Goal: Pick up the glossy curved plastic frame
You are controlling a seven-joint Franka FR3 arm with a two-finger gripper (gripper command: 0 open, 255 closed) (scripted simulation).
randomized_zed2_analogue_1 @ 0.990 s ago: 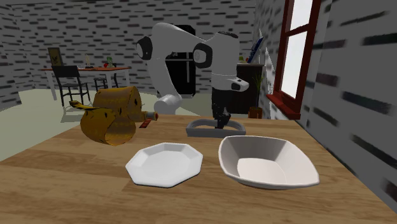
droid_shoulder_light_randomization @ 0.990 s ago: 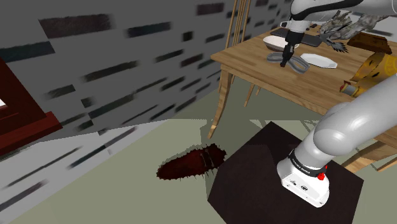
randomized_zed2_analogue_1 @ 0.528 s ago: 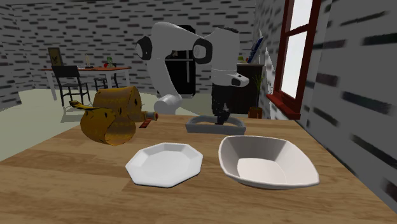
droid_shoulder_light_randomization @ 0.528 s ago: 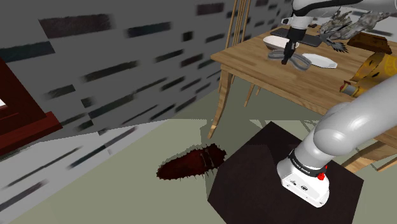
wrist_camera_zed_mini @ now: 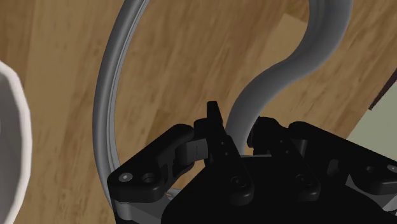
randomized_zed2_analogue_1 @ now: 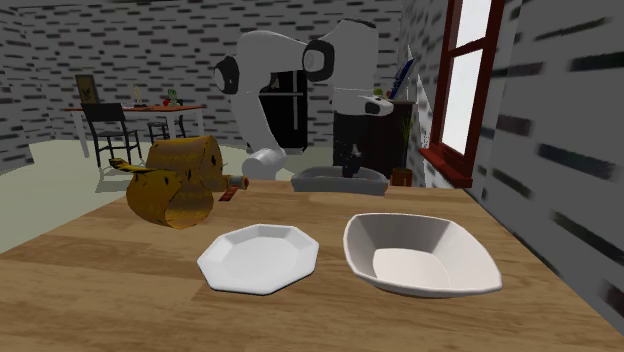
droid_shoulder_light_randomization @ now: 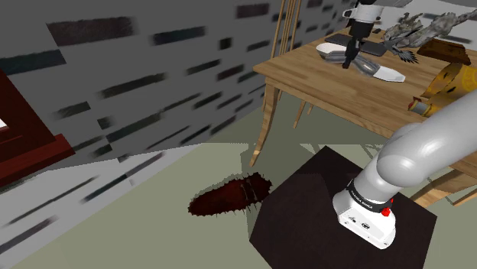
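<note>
The grey glossy curved frame (randomized_zed2_analogue_1: 335,181) hangs a little above the wooden table (randomized_zed2_analogue_1: 110,275), level and clear of the top. My black gripper (randomized_zed2_analogue_1: 350,170) is shut on its near rim. In the wrist view the fingers (wrist_camera_zed_mini: 213,124) clasp one bar of the frame (wrist_camera_zed_mini: 280,67), whose loops stretch away over the wood. From the shoulder view, the gripper (droid_shoulder_light_randomization: 352,59) holds the frame (droid_shoulder_light_randomization: 368,66) above the table (droid_shoulder_light_randomization: 321,84), over its near side.
A white octagonal plate (randomized_zed2_analogue_1: 258,258) and a white bowl (randomized_zed2_analogue_1: 420,253) lie on the table, with a brown and yellow duck-like figure (randomized_zed2_analogue_1: 175,182) beside them. On the floor by the black stand (droid_shoulder_light_randomization: 329,214) lies a dark red rug (droid_shoulder_light_randomization: 229,195).
The gripper has risen with the frame in it. The frame lay on the table one second ago and now hangs above it.
</note>
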